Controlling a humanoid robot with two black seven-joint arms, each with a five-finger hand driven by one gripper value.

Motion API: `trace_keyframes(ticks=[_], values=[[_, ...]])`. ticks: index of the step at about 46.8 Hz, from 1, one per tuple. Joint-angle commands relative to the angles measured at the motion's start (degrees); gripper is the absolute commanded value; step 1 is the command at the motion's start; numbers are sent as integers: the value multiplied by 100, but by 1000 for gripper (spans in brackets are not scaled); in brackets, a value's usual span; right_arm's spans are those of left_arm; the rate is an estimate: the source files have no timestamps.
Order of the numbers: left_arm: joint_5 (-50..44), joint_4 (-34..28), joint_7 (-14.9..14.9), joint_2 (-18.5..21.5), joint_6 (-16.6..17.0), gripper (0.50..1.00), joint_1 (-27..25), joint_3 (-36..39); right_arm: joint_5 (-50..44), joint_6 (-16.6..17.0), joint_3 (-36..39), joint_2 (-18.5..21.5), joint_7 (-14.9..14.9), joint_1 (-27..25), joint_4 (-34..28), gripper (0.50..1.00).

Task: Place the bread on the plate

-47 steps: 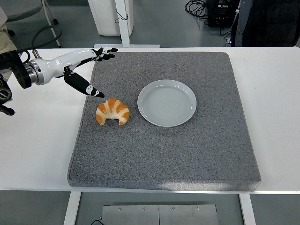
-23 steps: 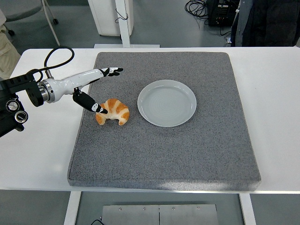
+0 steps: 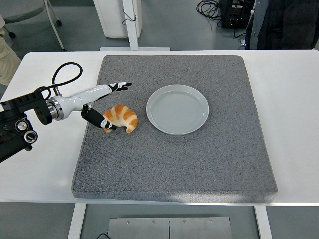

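Note:
A golden croissant lies on the grey mat, left of the round pale-grey plate. My left hand reaches in from the left edge and straddles the croissant's left end. Its thumb rests against the bread's near-left side, while the straight fingers stretch out behind and above it. The hand is spread and has no hold on the bread. The plate holds nothing. My right arm does not show.
The grey foam mat covers most of the white table. A black cable loop curls behind my left forearm. A person's dark clothing shows at the top right, and chair legs stand at the top left.
My left hand has dropped down and forward from the mat's far-left corner to the croissant. Its thumb now touches the bread's left end, which has not moved.

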Motion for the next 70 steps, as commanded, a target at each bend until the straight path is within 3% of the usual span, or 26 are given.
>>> trace_keyframes(ticks=[1, 21, 32, 43, 61, 70], values=[[28, 70, 11, -4, 137, 983, 2, 139, 0, 0, 0, 0, 0, 0, 0, 1000], [63, 360, -51, -329, 322, 981, -7, 289, 0, 0, 0, 0, 0, 0, 0, 1000], [98, 509, -69, -461, 612, 981, -51, 474, 9, 0, 0, 0, 0, 0, 0, 1000], [98, 817, -209, -681, 682, 981, -60, 482, 0, 0, 0, 0, 0, 0, 0, 1000], [81, 914, -227, -689, 726, 974, -68, 474, 0, 0, 0, 0, 0, 0, 0, 1000], [98, 914, -315, -689, 717, 856, -59, 552, 0, 0, 0, 0, 0, 0, 0, 1000]])
